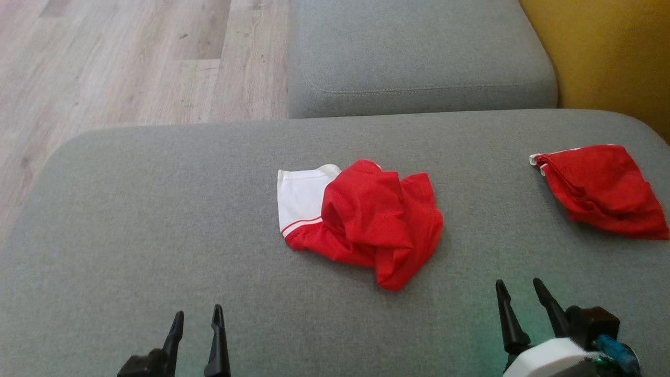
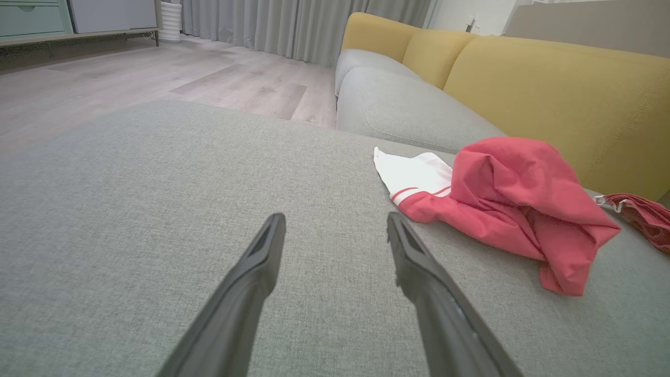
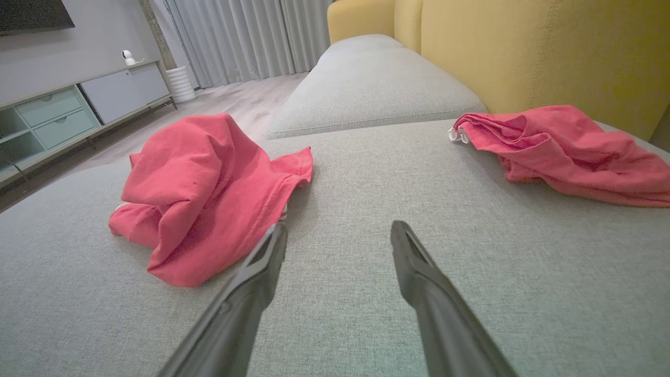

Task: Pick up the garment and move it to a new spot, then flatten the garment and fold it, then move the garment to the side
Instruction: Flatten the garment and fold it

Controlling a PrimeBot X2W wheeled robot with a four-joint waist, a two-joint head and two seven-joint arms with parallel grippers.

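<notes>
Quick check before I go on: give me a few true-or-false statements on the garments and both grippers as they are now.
1. The left gripper and right gripper are open and hold nothing. True.
2. The crumpled garment is spread flat on the grey cushion. False: it lies bunched in a heap.
3. A second red garment lies to the robot's right, apart from the crumpled garment. True.
4. The crumpled garment is all red. False: a white part with red stripes shows on its left.
</notes>
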